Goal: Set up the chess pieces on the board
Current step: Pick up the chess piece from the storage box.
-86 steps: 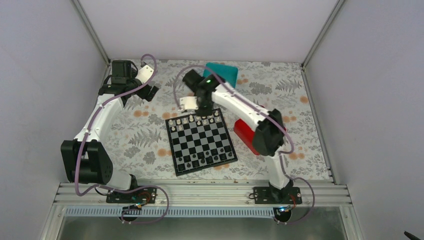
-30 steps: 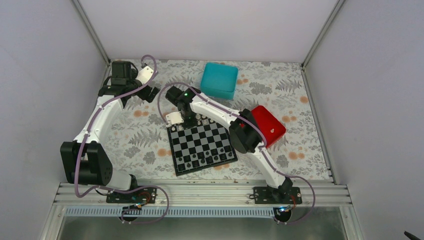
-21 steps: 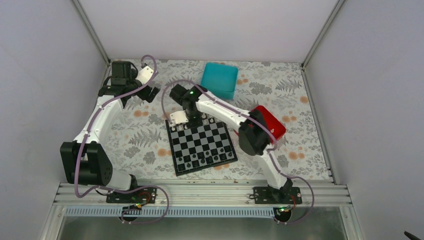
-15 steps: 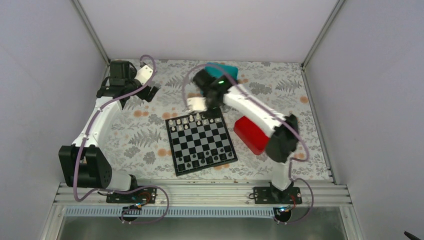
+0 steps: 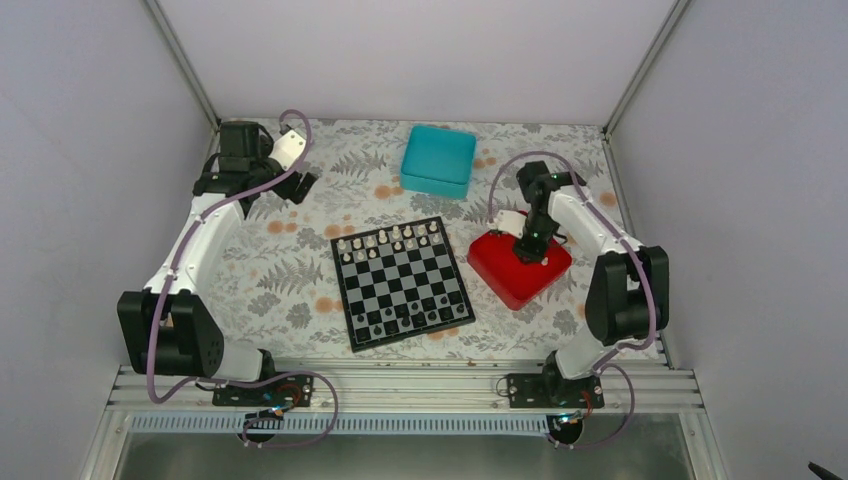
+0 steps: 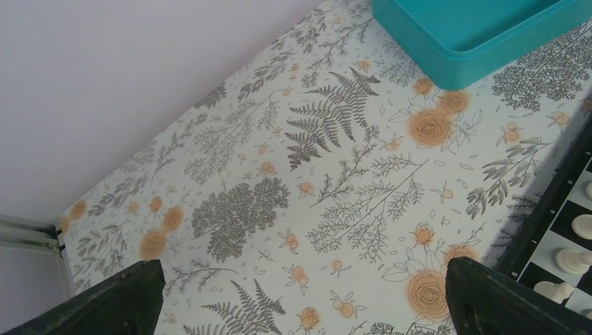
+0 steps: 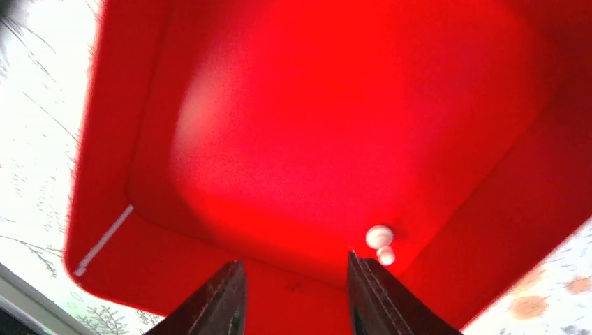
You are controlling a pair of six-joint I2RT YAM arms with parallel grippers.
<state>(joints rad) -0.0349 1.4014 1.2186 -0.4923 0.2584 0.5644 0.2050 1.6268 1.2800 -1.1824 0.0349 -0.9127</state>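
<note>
The board (image 5: 402,282) lies mid-table, with a row of white chess pieces (image 5: 390,238) along its far edge and dark pieces along its near edge. My right gripper (image 5: 530,248) hangs over the red tray (image 5: 508,285). In the right wrist view this gripper (image 7: 293,293) is open and holds nothing. One white piece (image 7: 380,241) lies on the tray floor (image 7: 335,125), just beside the right finger. My left gripper (image 5: 300,185) is wide open over the bare cloth at the far left. The left wrist view shows the board's corner (image 6: 551,209) with white pieces (image 6: 583,225).
A teal box (image 5: 438,160) stands behind the board and also shows at the top of the left wrist view (image 6: 475,35). Grey walls enclose the flowered tablecloth on three sides. The arm bases and a metal rail run along the near edge.
My right arm has swung from the board's far row to the right and now sits over the red tray, its jaws wider apart. The left arm has stayed put.
</note>
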